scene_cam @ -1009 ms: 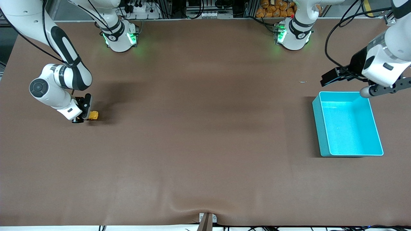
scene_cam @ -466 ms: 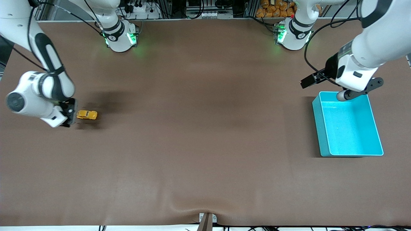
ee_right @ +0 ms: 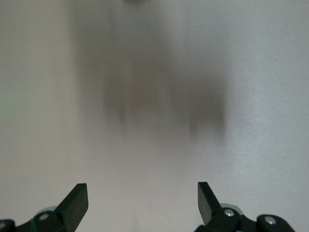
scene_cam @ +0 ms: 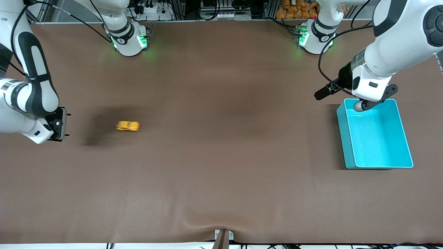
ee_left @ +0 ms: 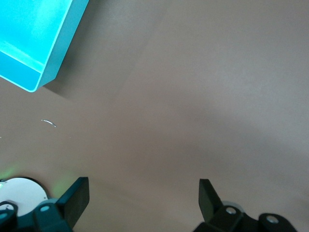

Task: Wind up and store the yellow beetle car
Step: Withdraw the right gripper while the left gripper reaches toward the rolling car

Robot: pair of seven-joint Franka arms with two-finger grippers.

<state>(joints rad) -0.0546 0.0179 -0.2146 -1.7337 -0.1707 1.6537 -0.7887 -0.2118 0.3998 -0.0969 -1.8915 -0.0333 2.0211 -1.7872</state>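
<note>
The yellow beetle car (scene_cam: 127,126) is on the brown table toward the right arm's end, free of both grippers and blurred. My right gripper (scene_cam: 66,125) is open and empty, well apart from the car, closer to the table's end. Its wrist view shows open fingers (ee_right: 77,200) over bare table, without the car. My left gripper (scene_cam: 320,94) is open and empty beside the corner of the turquoise bin (scene_cam: 341,138) that lies farthest from the front camera. The left wrist view shows its open gripper (ee_left: 140,186) over bare table and the bin's corner (ee_left: 58,53).
The turquoise bin holds nothing. A tiny white scrap (ee_left: 48,123) lies on the table near the bin. The robot bases (scene_cam: 129,39) (scene_cam: 315,38) stand along the edge farthest from the front camera. A wide brown stretch lies between car and bin.
The right gripper let go of the car and backed toward the table's end. The car rolled toward the left arm's end. The left gripper moved in beside the bin's corner.
</note>
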